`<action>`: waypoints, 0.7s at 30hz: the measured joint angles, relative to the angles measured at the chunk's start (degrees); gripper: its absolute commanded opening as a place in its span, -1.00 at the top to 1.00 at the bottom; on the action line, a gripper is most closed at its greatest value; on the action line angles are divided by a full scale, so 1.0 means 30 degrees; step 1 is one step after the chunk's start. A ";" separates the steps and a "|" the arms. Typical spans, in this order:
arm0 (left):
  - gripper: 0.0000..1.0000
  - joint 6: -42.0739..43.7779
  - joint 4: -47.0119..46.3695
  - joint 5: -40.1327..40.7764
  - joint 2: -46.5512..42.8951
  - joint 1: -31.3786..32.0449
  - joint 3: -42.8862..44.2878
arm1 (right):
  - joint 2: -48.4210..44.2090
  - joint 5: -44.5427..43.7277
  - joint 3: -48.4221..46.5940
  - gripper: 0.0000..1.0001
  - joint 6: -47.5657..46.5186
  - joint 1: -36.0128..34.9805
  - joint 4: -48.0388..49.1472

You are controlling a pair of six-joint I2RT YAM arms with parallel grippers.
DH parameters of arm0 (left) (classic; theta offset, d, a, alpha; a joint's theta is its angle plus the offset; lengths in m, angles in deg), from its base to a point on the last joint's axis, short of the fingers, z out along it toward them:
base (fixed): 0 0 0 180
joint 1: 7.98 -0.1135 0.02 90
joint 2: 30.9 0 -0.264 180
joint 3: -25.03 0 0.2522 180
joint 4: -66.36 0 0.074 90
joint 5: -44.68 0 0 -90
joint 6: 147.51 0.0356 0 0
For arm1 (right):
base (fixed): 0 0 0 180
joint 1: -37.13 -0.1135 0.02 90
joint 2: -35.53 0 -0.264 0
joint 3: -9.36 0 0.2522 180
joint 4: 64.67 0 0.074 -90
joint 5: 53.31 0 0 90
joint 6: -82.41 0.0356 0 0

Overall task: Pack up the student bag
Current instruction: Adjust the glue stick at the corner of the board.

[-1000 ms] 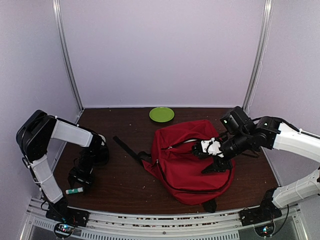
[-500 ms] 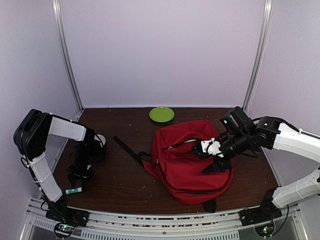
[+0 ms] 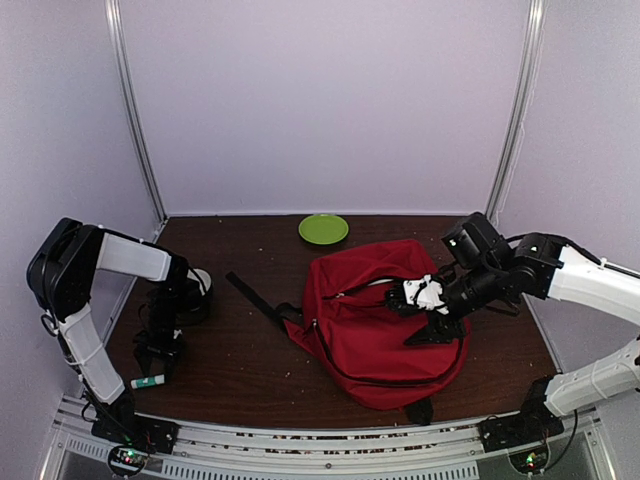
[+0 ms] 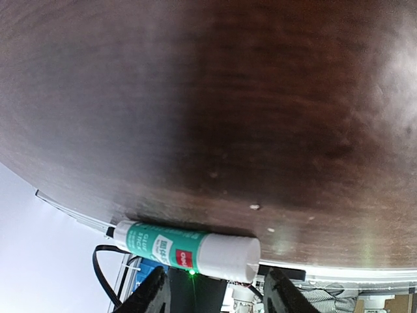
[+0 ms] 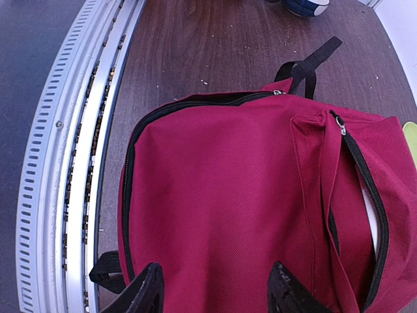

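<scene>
You had the left hand (image 3: 153,364) down low in the lower left of the overhead view, just above the bench (image 3: 240,350). Its fingers (image 4: 154,295) stood apart with nothing between them. A glue stick (image 4: 189,248) with a green label and a white cap lay flat on the bench just beyond the fingertips, at the bench's near edge. I cannot tell whether either finger touched it. In the overhead view the glue stick (image 3: 146,381) showed just beside the hand, near the lower left corner of the bench.

Your right hand (image 3: 428,312) hung over the student bag (image 3: 385,335), which lay flat on the bench right of centre and filled most of that side. Seen from the right wrist, the student bag (image 5: 241,208) took up about half of the frame, and its upper zip gaped along the right edge of the frame. The right hand (image 5: 215,288) had its fingers spread over the red cloth at the bottom of that frame, with no fold pinched between them. Whether the tips rested on the cloth I cannot tell.

A black strap (image 3: 253,295) trailed from the bag toward the upper left. A green plate (image 3: 323,229) sat at the far edge of the bench, well apart from both hands.
</scene>
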 measured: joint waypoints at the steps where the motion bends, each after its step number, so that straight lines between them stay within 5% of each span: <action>1: 0.00 0.0000 -0.0007 0.0044 -0.0036 -0.0007 0.0015 | -0.0051 0.0000 0.0000 -0.09 0.0000 0.0000 0.0000; 6: -0.15 -0.0612 -0.0670 0.0721 -0.1377 -0.0058 0.0517 | -0.0160 0.0000 -0.0015 -0.11 0.0168 0.0000 -0.0022; 12: -0.42 -0.3534 -0.2331 0.1443 -0.8357 -0.0335 0.1246 | 0.0102 0.0328 -0.0845 -0.12 0.0517 0.0000 -0.0306; 15: -0.48 -0.5413 -0.2878 0.1508 -1.1300 -0.1392 0.0612 | 0.0211 0.0459 -0.1013 -0.13 0.0510 0.0000 -0.0306; 21: -0.55 -0.7796 -0.3133 0.1545 -1.2706 -0.4692 -0.1880 | 0.0146 0.0474 -0.0925 -0.14 0.0495 0.0000 -0.0335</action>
